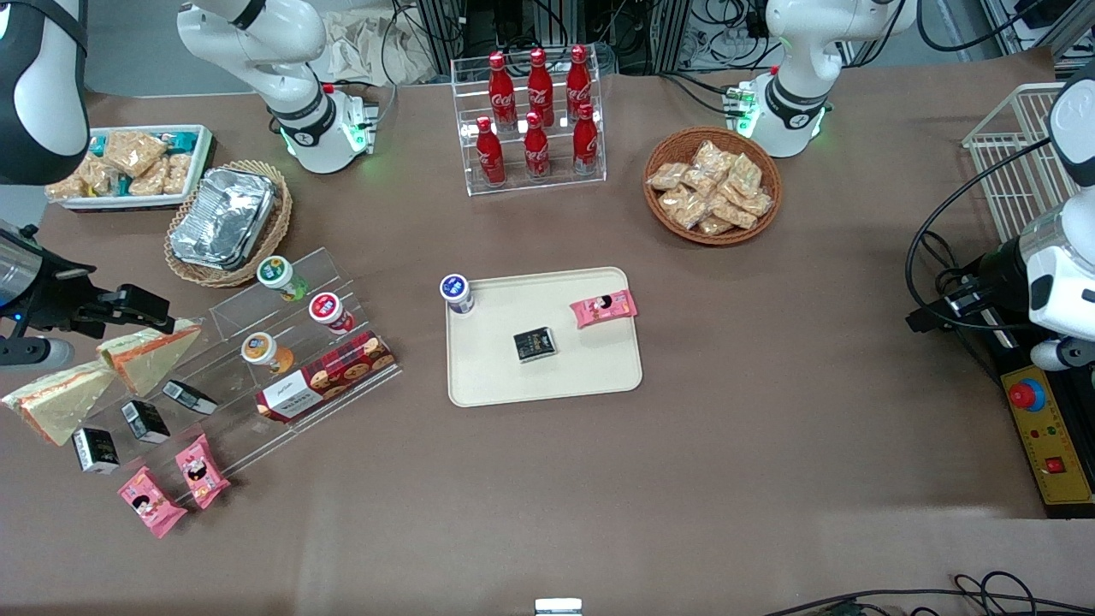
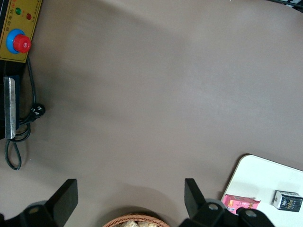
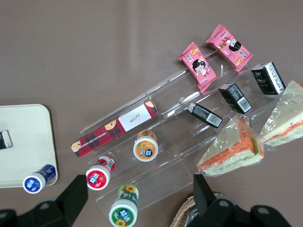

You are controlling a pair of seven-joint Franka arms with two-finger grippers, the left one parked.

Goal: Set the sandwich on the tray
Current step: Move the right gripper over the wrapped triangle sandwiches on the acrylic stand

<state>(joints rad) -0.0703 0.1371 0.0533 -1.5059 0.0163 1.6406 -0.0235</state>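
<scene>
The work is sitting at its opening step: the reach toward the sandwich point(image 1: 53, 402), with nothing picked up yet. The pincer point(image 1: 150, 310) is hanging released, its fingers point(image 3: 73, 196) spread wide and empty, above the upper end of a clear stepped rack point(image 1: 224, 318) at the working arm's end of the surface point(image 1: 770, 445). The sandwich is lying at the rack's end, just beside a second wrapped wedge point(image 1: 141, 355) with a broader orange band, and nearer to the front camera than it. The pincer is hovering closer to that second wedge, so the next move is probably calling for a shift toward the front camera, past the broad-banded wedge, then a descent with the fingers straddling the pale bread. The slack wrap and the near neighbour are making a wrong or slipping grasp the likely risk. The tray point(image 1: 599, 376) is waiting well apart at the middle of the surface, carrying a blue-capped cup point(image 1: 457, 292), a black packet point(image 1: 535, 344) and a pink packet point(image 1: 604, 308), with bare room showing along the edge nearer the front camera. The brown surface is also bearing a stand of red bottles point(image 1: 536, 120) and a wicker basket of snacks point(image 1: 713, 186), and cables are trailing past its edge.
</scene>
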